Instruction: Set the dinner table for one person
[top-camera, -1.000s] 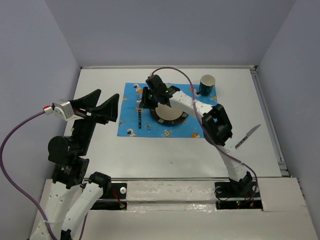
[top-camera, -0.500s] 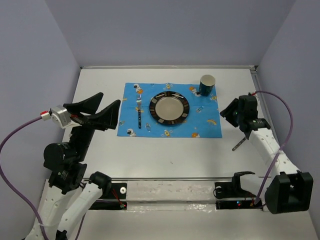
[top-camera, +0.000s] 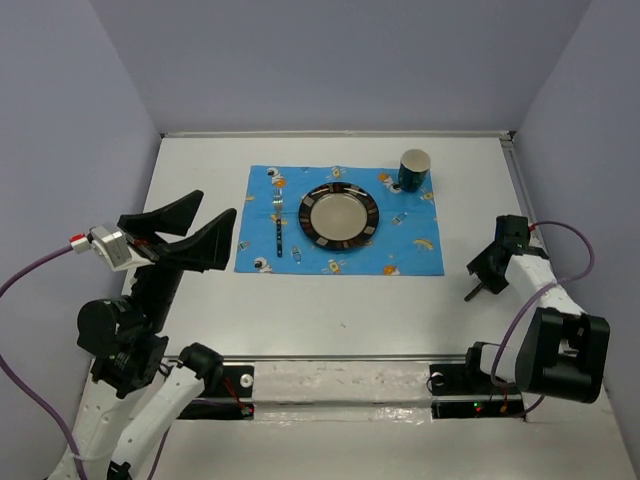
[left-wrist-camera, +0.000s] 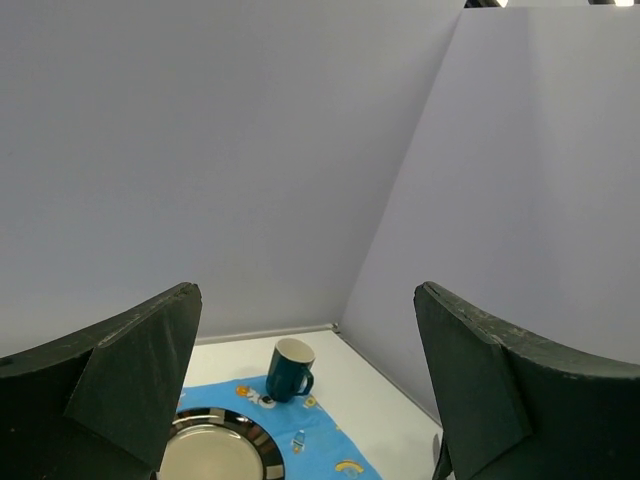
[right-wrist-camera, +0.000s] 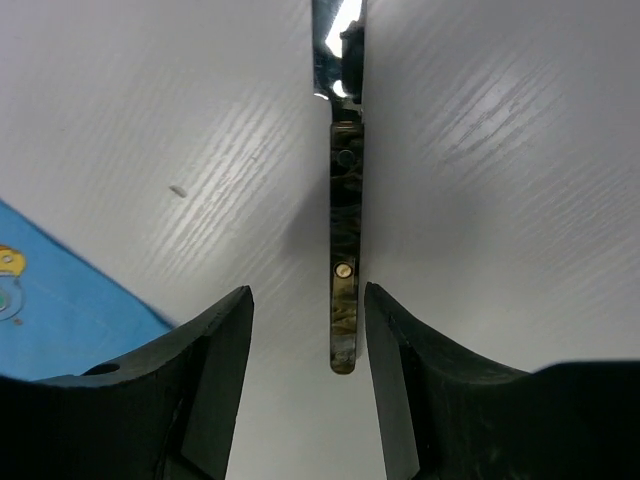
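Your large white desk (right-wrist-camera: 150, 100) is matt, finely streaked; the blue printed mat (right-wrist-camera: 60, 300) is dull cloth; the slim knife (right-wrist-camera: 345, 250) has a mirror-bright metal blade and a glossy mottled dark handle.

Three plain walls, pale lavender-grey, bare and matte: back wall (top-camera: 330, 60), left wall (top-camera: 60, 130), right wall (top-camera: 595, 110), meeting in straight vertical corners, one seam clear in the left wrist view. They close in a large white table (top-camera: 340, 310), flat and matte, with faint grain lines visible in the right wrist view; a thin metal rail (top-camera: 539, 240) runs along its right edge, beside the right wall. Light is even and soft, shadows weak, with a small bright glare at the top edge of the left wrist view.
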